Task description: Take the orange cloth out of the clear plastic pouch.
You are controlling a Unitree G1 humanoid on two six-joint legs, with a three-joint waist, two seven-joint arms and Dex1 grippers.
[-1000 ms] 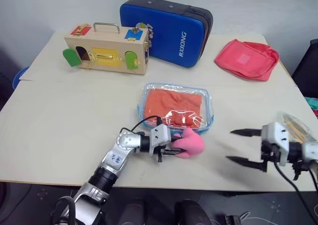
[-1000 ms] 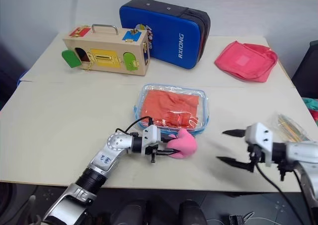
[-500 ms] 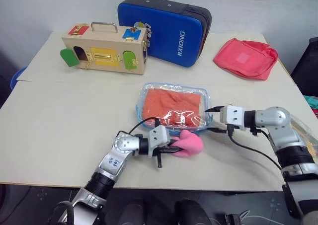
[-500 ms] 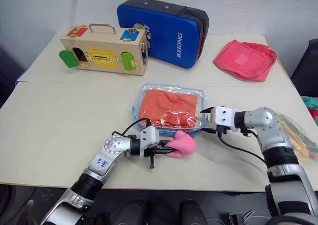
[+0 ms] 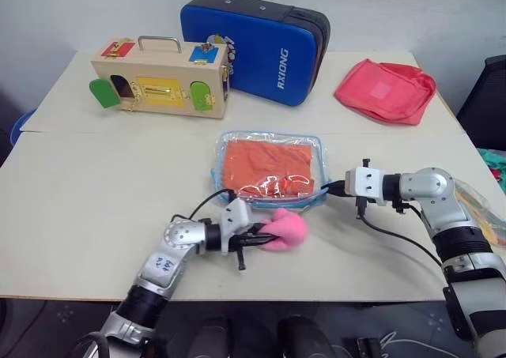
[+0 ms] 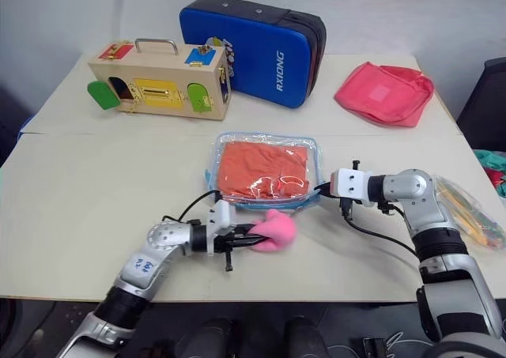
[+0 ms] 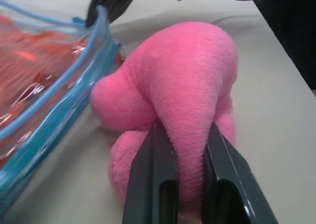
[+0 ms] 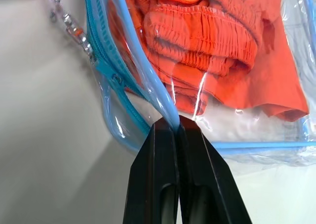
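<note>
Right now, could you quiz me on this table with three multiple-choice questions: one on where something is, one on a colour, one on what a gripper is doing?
1. Where does the wooden box stand?
A. At the far left of the table
B. Beside the pink bag
C. On the pouch

2. What colour is the big hard case?
A. Green
B. Blue
C. Black

3. What does the right gripper do?
A. Hangs open
B. Holds the plush toy
C. Pinches the pouch's edge

Answers: 1 A, it sits far left, next to the case. 2 B, its shell is blue. 3 C, its fingers are shut on the clear pouch's blue rim; the left gripper holds the pink plush toy.
</note>
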